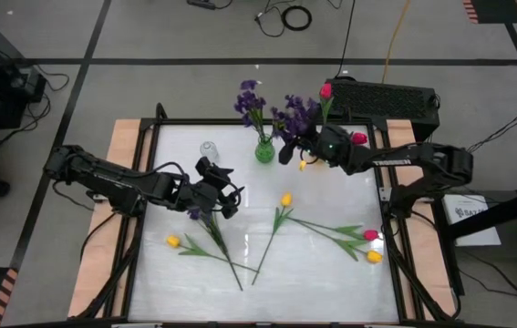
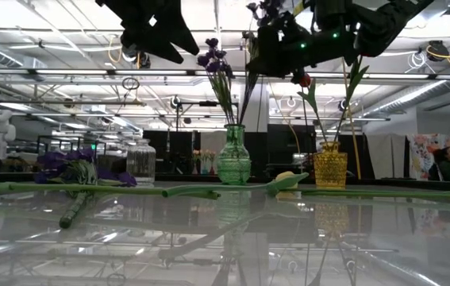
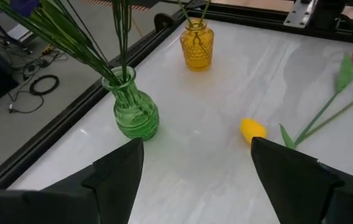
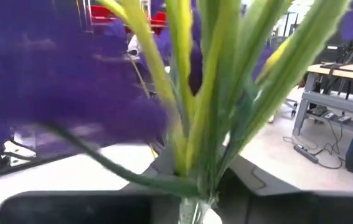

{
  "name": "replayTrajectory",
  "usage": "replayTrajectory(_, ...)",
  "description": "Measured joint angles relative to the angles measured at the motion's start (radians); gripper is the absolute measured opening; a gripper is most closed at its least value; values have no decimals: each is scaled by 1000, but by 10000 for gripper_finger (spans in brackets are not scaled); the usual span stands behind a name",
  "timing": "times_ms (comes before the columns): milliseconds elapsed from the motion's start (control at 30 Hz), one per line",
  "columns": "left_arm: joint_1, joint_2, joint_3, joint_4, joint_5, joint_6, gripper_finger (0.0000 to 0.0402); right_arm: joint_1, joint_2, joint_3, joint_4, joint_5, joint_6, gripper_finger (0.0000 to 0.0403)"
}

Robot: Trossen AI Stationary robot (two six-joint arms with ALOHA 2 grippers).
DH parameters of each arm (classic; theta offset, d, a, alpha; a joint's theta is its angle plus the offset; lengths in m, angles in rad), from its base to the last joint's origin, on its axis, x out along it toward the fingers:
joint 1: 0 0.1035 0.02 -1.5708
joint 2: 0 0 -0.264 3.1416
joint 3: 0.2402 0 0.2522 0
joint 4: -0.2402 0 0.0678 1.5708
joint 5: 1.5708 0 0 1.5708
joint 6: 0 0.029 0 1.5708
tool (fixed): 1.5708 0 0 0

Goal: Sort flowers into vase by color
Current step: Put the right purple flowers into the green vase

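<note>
My right gripper [image 1: 287, 151] is over the table's far side beside the green vase [image 1: 264, 150], shut on a purple flower bunch [image 1: 299, 112]. Another bunch of purple flowers [image 1: 250, 95] stands in that vase. The yellow vase [image 2: 330, 168] holds pink-red tulips [image 1: 325, 90]. My left gripper [image 1: 218, 186] hovers open and high over the table's left middle, above a purple flower [image 1: 194, 211] lying flat. Two yellow tulips [image 1: 173, 241] [image 1: 285, 199], a pink tulip [image 1: 370, 235] and another yellow one [image 1: 374, 257] also lie flat on the table. My right gripper holds the purple bunch by its green stems [image 4: 192, 165], just under the blossoms, the stems passing between the two fingers. The fingers lie across the stems. The bunch is lifted, leaning toward the far edge, and its stem [image 2: 247, 99] runs down into the green vase's mouth.
A clear glass jar [image 1: 208, 148] stands on the table left of the green vase. A black frame [image 1: 158, 123] borders the white tabletop. Bare surface lies between the scattered flowers at the table's near side.
</note>
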State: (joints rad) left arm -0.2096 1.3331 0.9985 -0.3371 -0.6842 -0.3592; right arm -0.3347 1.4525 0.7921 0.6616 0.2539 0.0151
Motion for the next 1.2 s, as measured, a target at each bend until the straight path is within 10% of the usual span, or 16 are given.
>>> replayTrajectory(300, 0, 0, 0, -19, 7, -1, 303, 0, -15, 2, -52, -21, 18, 185)
replayTrajectory(600, 0, 0, -15, -13, 22, -2, 303, -7, -76, 208, -464, -13, -38, 278)
replayTrajectory(1200, 0, 0, -39, -1, 84, -21, 303, 13, -118, 705, -1035, 37, -240, 299)
